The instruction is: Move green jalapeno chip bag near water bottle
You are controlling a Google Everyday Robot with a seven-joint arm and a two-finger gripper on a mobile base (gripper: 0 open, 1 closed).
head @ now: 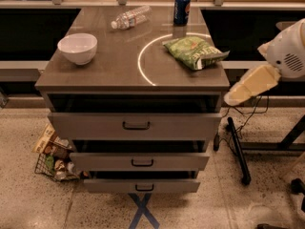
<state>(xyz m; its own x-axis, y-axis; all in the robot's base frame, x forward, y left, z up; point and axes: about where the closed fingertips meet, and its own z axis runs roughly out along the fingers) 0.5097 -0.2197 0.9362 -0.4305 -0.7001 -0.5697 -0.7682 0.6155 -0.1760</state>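
gripper: seen in frame, at 3 o'clock off the cabinet's side, well apart from everything on top. Released or clenched: released.
cabinet [119,73]: grey top, three drawers [136,125] pulled partly out toward 6 o'clock.
green jalapeno chip bag [194,52]: lies flat at 2 o'clock on the top, near the 3 o'clock edge, one corner close to the lip. Untouched.
bowl [77,47]: white, upright, 9 o'clock.
water bottle [129,18]: on its side at 11 o'clock, near the back edge, well apart from the bag.
soda can [181,7]: blue, upright, 1 o'clock, just behind the bag.
step: reach for the bag; task looks barely begun.
how to do it well: come down from above at the bag's middle and pinch a crinkle, since flat foil slips. Lift before travelling toward 11 o'clock, and set down beside the bottle without nudging it, as it may roll.
edges/room: centre of the top is open, so the straight path from bag to bottle looks free. Keep wide of the can at 1 o'clock, and watch the back edge behind the bottle.
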